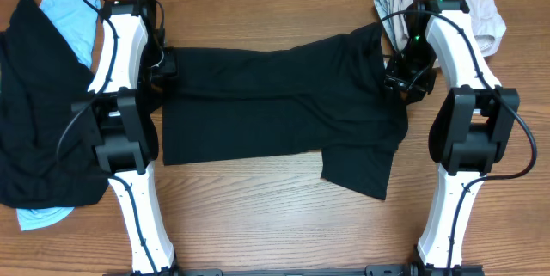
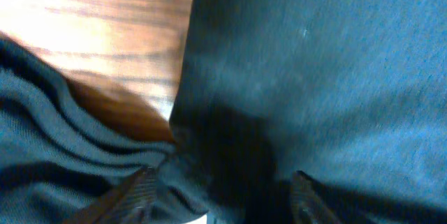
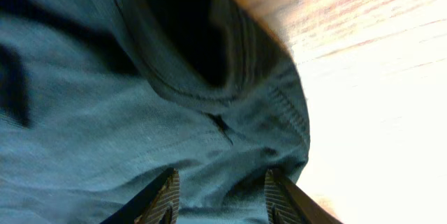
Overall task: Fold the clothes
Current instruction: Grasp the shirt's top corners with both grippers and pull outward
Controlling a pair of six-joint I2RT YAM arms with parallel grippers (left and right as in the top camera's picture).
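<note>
Arms bent low at opposite ends of black garment (image 1: 275, 95); left pincer (image 1: 165, 63) and right pincer (image 1: 397, 76) part-open astride its fabric.

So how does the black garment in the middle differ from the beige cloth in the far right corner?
The black garment is dark and spread out flat; the beige cloth is pale and crumpled in a heap. The black garment covers far more of the wooden table than the beige cloth. Both are limp fabric.
</note>
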